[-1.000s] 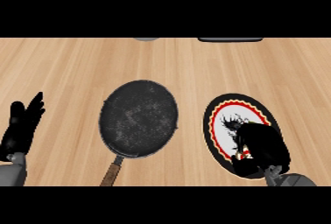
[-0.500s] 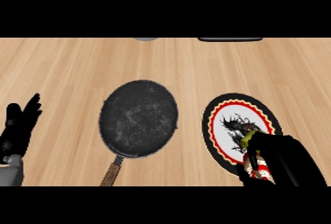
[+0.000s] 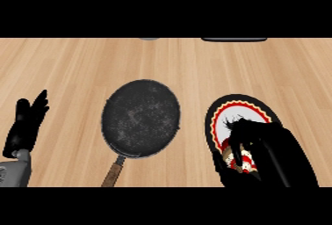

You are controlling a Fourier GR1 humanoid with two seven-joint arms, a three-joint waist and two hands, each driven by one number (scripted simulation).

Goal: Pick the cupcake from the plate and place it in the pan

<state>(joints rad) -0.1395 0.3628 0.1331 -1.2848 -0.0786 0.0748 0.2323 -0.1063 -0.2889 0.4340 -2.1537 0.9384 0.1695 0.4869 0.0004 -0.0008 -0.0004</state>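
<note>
Curling higher over the plate than a moment ago, the right hand now wraps the cupcake, lifting it toward the pan while the left hand rests open

A light wooden counter with lengthwise grain is seen from above, while a small grey object and a dark flat object are cut off at its far edge.
</note>
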